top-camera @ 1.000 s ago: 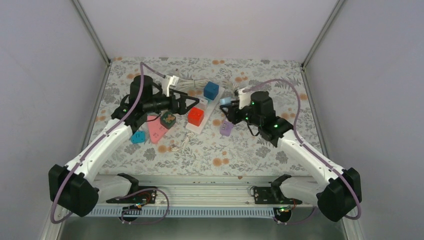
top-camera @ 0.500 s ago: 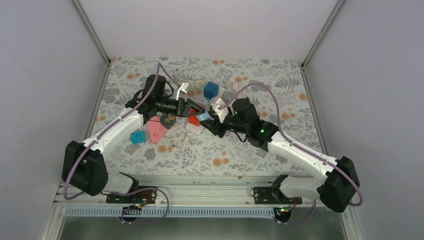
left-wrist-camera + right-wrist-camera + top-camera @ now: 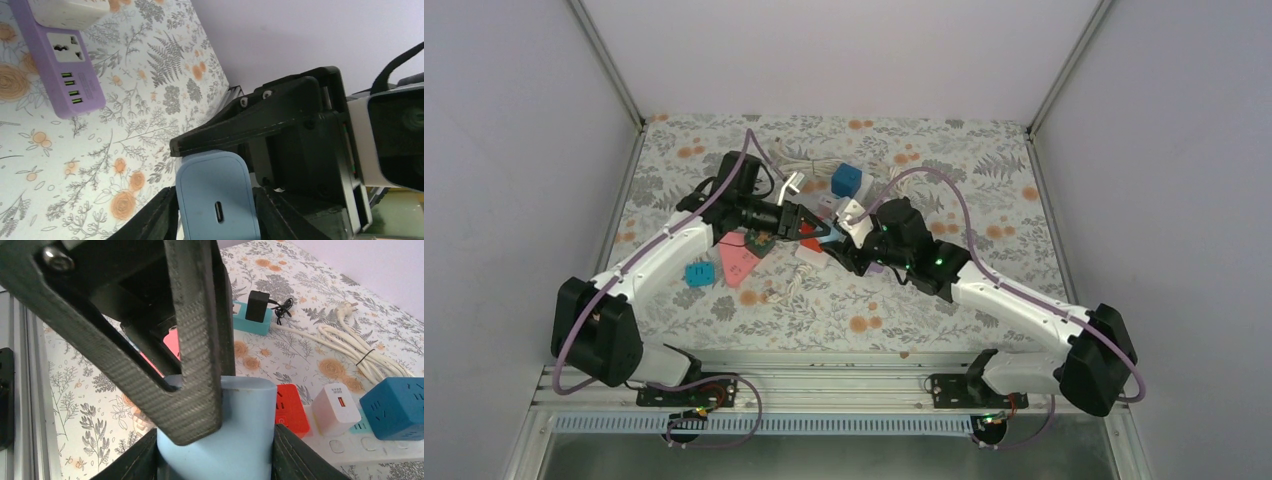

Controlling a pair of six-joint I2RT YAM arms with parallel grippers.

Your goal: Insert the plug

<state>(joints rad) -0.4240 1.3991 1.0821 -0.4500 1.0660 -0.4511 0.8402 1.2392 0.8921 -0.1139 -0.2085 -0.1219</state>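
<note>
Mid-table, up off floral mat (image 3: 904,300) - two grippers, one plug. Left gripper (image 3: 220,225) pinching plug (image 3: 215,195) by its sides, right gripper (image 3: 220,460) clamped on same plug. Plug: light blue, rounded block, one small oval port in end face. On mat, left to right - one teal cube (image 3: 698,273), one pink strip (image 3: 737,262), one red cube (image 3: 289,410), one blue cube (image 3: 846,180), one purple strip (image 3: 70,65).
</note>
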